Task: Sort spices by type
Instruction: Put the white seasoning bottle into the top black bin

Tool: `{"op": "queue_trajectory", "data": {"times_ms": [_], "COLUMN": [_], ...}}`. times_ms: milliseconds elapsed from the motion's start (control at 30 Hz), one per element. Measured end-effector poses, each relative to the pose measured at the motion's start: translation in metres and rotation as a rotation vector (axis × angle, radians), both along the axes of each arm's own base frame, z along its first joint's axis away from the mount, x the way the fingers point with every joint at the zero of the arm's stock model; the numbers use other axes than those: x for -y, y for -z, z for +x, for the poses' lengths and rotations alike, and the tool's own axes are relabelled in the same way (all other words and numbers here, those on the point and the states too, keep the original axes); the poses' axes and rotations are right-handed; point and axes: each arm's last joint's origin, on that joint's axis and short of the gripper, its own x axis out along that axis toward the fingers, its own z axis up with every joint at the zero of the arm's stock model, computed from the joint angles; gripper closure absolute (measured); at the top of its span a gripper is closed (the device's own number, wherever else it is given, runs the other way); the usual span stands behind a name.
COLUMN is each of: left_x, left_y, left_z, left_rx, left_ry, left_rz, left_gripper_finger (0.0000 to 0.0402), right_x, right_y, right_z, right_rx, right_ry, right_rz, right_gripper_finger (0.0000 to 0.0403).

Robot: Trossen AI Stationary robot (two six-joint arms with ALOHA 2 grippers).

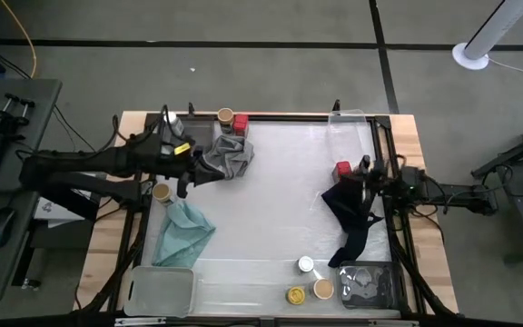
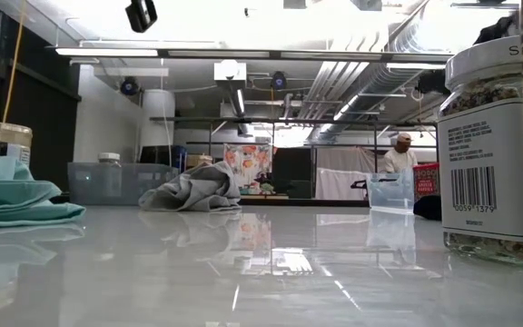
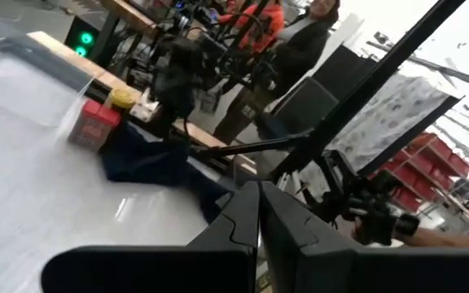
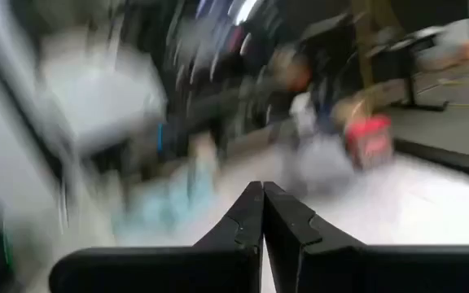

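Near the far edge a tan-lidded jar [image 1: 226, 116] stands by a red tin [image 1: 240, 123]. Another tan-lidded jar [image 1: 162, 192] stands at the left, and a second red tin [image 1: 343, 169] [image 3: 96, 124] at the right. At the near edge stand jars with a white lid [image 1: 306, 264], a yellow lid [image 1: 296, 295] and a tan lid [image 1: 323, 290]. My left gripper [image 1: 187, 173] [image 3: 259, 213] is shut beside the grey cloth [image 1: 230, 156]. My right gripper [image 1: 363, 182] [image 4: 262, 203] is shut next to the right red tin, above the navy cloth [image 1: 352, 218].
A teal cloth [image 1: 184, 232] lies crumpled at the left. Clear trays sit at the near left corner [image 1: 162, 291], near right corner [image 1: 370, 282] and far right [image 1: 352, 123]. The white middle of the table [image 1: 271, 209] is bare. People stand in the room beyond [image 3: 300, 41].
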Motion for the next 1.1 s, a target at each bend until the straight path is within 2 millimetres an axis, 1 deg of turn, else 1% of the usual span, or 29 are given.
{"op": "queue_trajectory", "data": {"times_ms": [100, 167, 233, 300, 367, 433, 533, 600, 667, 733, 833, 933, 1033, 1100], "left_x": [0.002, 0.003, 0.002, -0.001, -0.004, -0.007, -0.009, -0.012, -0.013, -0.014, -0.016, -0.016, -0.016, -0.016], "left_y": [-0.002, -0.002, -0.001, -0.001, -0.002, -0.005, -0.015, -0.021, -0.027, -0.032, -0.032, -0.028, -0.021, -0.017], "left_z": [0.000, 0.000, 0.000, 0.000, 0.000, -0.001, -0.005, -0.009, -0.013, -0.017, -0.018, -0.019, -0.021, -0.023], "left_rx": [0.018, 0.017, 0.018, 0.020, 0.021, 0.000, -0.044, -0.091, -0.137, -0.163, -0.191, -0.231, -0.302, -0.353], "left_ry": [0.009, 0.013, 0.005, -0.006, -0.020, -0.027, -0.029, -0.035, -0.055, -0.076, -0.116, -0.113, -0.094, -0.080], "left_rz": [0.001, 0.002, 0.010, 0.035, 0.054, 0.070, 0.140, 0.193, 0.239, 0.280, 0.294, 0.289, 0.305, 0.316], "left_gripper_finger": [0.0401, 0.0401, 0.0399, 0.0393, 0.0382, 0.0368, 0.0340, 0.0317, 0.0292, 0.0265, 0.0224, 0.0189, 0.0165, 0.0155], "right_x": [0.005, 0.007, 0.008, 0.006, 0.003, 0.001, -0.003, -0.007, -0.011, -0.016, -0.022, -0.028, -0.040, -0.052], "right_y": [-0.020, -0.025, -0.026, -0.027, -0.029, -0.039, -0.072, -0.098, -0.123, -0.142, -0.164, -0.170, -0.165, -0.159], "right_z": [-0.006, -0.009, -0.008, -0.004, 0.002, 0.009, 0.025, 0.041, 0.061, 0.083, 0.115, 0.140, 0.159, 0.170], "right_rx": [0.298, 0.432, 0.483, 0.483, 0.468, 0.455, 0.445, 0.410, 0.345, 0.250, 0.031, -0.350, -0.726, -0.922], "right_ry": [0.138, 0.175, 0.156, 0.073, -0.019, -0.046, -0.071, -0.115, -0.182, -0.240, -0.301, -0.360, -0.344, -0.354], "right_rz": [0.270, 0.439, 0.539, 0.600, 0.632, 0.622, 0.546, 0.497, 0.437, 0.410, 0.483, 0.595, 0.702, 0.757], "right_gripper_finger": [0.0402, 0.0402, 0.0402, 0.0402, 0.0402, 0.0402, 0.0402, 0.0402, 0.0402, 0.0402, 0.0392, 0.0355, 0.0297, 0.0253]}}
